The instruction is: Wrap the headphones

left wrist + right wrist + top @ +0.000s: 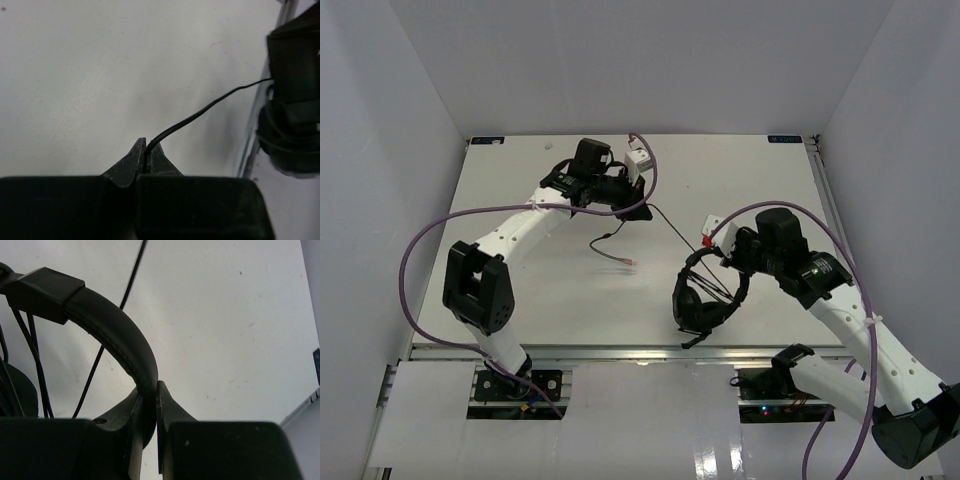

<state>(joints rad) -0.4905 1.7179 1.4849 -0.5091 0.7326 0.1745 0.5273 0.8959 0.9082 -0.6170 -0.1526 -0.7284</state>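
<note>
The black headphones (706,297) are held up near the table's front right, several turns of cord crossing the arch. My right gripper (725,262) is shut on the padded headband (112,322), pinched between both fingers. An earcup (15,390) shows at the left edge of the right wrist view. The thin black cord (672,226) runs taut from the headset up-left to my left gripper (640,211), which is shut on it (146,150). Beyond that grip the cord's loose tail (605,243) hangs above the table and ends in a reddish plug (631,264).
Thick purple cables loop off both arms: one (420,250) on the left, one (855,290) on the right. White walls enclose the white table (520,290) on three sides. A metal rail (620,352) runs along the near edge.
</note>
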